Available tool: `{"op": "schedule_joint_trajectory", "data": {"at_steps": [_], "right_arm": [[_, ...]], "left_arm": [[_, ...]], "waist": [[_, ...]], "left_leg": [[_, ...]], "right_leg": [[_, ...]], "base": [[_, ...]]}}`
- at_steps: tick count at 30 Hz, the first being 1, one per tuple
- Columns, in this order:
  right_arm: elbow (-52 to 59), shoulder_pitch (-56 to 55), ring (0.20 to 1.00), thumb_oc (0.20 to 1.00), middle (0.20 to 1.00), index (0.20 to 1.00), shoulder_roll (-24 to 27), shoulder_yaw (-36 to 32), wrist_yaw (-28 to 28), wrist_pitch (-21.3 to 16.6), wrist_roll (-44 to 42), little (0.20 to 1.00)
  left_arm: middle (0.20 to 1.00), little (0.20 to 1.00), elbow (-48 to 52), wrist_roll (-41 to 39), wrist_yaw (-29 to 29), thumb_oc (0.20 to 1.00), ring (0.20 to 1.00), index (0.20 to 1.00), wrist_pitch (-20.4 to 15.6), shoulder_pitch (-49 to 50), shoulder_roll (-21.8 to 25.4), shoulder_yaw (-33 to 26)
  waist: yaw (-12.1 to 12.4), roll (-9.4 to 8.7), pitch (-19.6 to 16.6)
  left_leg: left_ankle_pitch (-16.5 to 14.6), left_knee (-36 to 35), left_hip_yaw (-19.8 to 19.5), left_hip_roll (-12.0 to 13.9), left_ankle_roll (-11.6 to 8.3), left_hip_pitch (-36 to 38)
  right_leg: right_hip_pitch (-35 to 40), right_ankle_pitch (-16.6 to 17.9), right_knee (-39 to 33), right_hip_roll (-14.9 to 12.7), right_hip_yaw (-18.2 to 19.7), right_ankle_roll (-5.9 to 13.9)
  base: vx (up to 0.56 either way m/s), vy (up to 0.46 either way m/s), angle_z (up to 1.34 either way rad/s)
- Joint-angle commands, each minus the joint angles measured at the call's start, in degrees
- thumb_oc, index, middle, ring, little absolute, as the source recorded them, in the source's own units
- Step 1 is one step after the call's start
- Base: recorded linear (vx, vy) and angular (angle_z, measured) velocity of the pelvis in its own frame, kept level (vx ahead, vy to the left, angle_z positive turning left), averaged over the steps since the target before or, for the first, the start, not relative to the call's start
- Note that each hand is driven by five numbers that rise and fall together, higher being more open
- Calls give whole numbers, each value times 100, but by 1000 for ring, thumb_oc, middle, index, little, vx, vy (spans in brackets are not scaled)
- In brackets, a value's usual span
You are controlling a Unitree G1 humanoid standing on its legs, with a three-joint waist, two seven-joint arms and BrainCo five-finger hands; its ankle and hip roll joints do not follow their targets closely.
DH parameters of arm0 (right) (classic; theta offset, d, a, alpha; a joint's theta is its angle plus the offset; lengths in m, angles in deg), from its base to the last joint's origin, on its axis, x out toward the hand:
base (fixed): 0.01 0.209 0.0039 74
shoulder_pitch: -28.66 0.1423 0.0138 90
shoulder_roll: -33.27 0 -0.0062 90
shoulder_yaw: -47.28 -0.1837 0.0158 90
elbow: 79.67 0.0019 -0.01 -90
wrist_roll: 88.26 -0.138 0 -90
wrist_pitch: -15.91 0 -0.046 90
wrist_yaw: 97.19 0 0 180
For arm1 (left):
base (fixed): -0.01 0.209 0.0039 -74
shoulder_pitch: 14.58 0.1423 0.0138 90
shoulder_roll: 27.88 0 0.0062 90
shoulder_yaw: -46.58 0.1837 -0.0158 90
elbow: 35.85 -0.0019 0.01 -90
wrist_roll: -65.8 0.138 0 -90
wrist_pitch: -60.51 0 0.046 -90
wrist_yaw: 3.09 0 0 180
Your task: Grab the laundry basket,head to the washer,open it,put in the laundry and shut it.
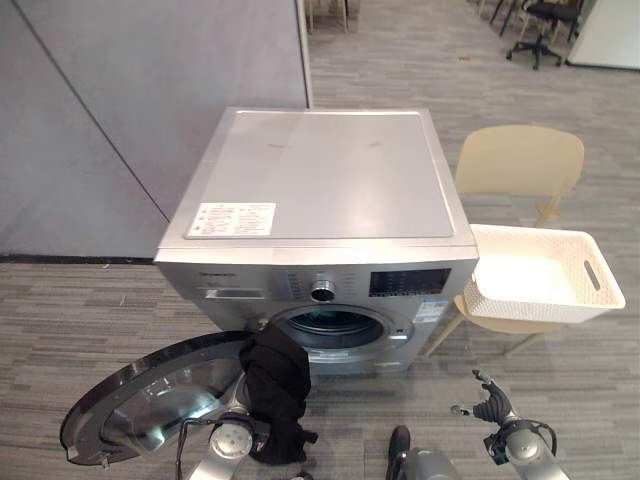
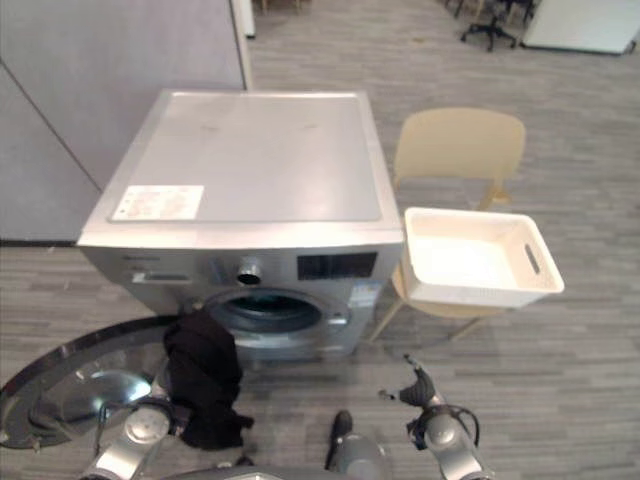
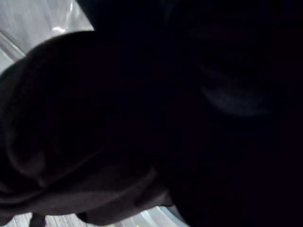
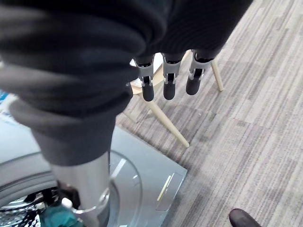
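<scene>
The silver front-loading washer stands ahead with its round door swung fully open to the left. A black garment hangs just before the drum opening, draped over the end of my left arm; my left hand is hidden under the cloth. Dark cloth also lies across the left wrist view. My right hand hovers low at the right, open and empty, its fingers straight. The white laundry basket rests on a beige chair right of the washer.
A grey partition wall stands behind and left of the washer. The beige chair's legs splay out beside the washer's right front corner. A black office chair is far back right. Grey plank floor lies in front.
</scene>
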Motion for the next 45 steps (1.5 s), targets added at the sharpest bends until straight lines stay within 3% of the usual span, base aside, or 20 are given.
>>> {"op": "schedule_joint_trajectory", "data": {"at_steps": [1,4,6,12,17,18,22,31,34,37,38,39,45], "right_arm": [[116,161,1000,1000,1000,1000,315,-169,198,-107,-114,1000],[186,95,1000,1000,1000,1000,337,-182,190,-139,-119,1000],[52,118,1000,1000,1000,1000,345,-135,238,-140,-116,1000],[-10,132,1000,1000,1000,1000,251,-109,238,-127,-185,1000],[181,491,1000,1000,1000,1000,286,40,329,-86,-276,1000],[348,571,1000,1000,1000,1000,298,76,365,-75,-334,1000],[788,820,1000,1000,1000,1000,323,154,572,-70,-438,1000],[1578,1441,1000,1000,1000,1000,272,142,1037,-217,-682,1000],[1863,1447,1000,1000,1000,1000,315,133,1027,-371,-731,1000],[2217,1237,1000,1000,1000,1000,501,181,844,-606,-761,1000],[2226,1250,1000,1000,1000,1000,495,173,839,-604,-762,1000],[2416,1147,1000,1000,1000,1000,604,164,773,-732,-727,1000],[2801,1087,1000,1000,1000,1000,828,228,651,-1088,-854,1000]], "left_arm": [[200,200,292,-142,-88,200,200,200,-237,-241,-57,-105],[200,200,328,-186,-119,200,200,200,-233,-189,-68,-106],[200,200,253,-190,-182,200,200,200,-184,-227,-78,-122],[200,200,33,-654,-183,200,200,200,-129,-223,-201,-254],[200,200,33,-1227,-329,200,200,200,-205,-544,-271,-216],[200,200,95,-1420,-419,200,200,200,-257,-647,-314,-222],[200,200,204,-2059,-658,200,200,200,-408,-1063,-531,-150],[200,200,282,-3177,-1427,200,200,200,-815,-2905,-633,-219],[200,200,172,-3427,-1719,200,200,200,-942,-3891,-281,-358],[200,200,-521,-3522,-1957,200,200,200,-983,-5359,597,-492],[200,200,-569,-3538,-1941,200,200,200,-995,-5410,612,-483],[200,200,-883,-3450,-2102,200,200,200,-987,-6190,1181,-389],[200,200,-1466,-2242,-2819,200,200,200,-851,-7832,2432,374]], "waist": [[92,-33,207],[173,-105,228],[234,-143,306],[236,-179,472],[203,-151,829],[206,-116,838],[159,-63,928],[-144,73,768],[-323,115,717],[-572,156,639],[-574,157,638],[-666,204,584],[-836,248,552]], "left_leg": [[-20,1108,-825,-130,29,-657],[-128,665,-1219,-216,58,-901],[83,381,-1422,-210,11,-1110],[44,282,-1534,-188,14,-1086],[-223,1098,-1586,-184,207,-2114],[-569,1672,-1633,-160,266,-2609],[-897,2791,-1690,-128,438,-3829],[-1554,4790,-1862,4,700,-6366],[-1722,5231,-1936,77,744,-6885],[-1907,5648,-2047,171,767,-7374],[-1919,5678,-2058,171,767,-7416],[-1962,5857,-2122,186,755,-7691],[-2041,6221,-2258,198,760,-8277]], "right_leg": [[884,-169,-739,297,17,244],[1009,-237,-805,295,169,316],[1041,-306,-764,340,268,310],[808,-476,-358,429,365,210],[-547,-705,883,373,380,42],[-1087,-1009,1485,327,428,15],[-2377,-1331,2600,210,486,-157],[-4952,-1781,4447,80,864,-395],[-5464,-1886,4857,86,939,-430],[-5905,-1969,5188,130,965,-416],[-5941,-1981,5215,128,960,-415],[-6183,-2009,5384,125,931,-391],[-6662,-1955,5579,194,874,-295]], "base": [[-51,-8,-53],[94,30,-20],[67,13,-21],[1,15,-24],[-204,37,9],[-203,51,7],[-173,24,4],[-96,37,-12],[-2,41,-10],[20,18,-21],[47,-14,-6],[51,-29,-5],[32,-24,0]]}}
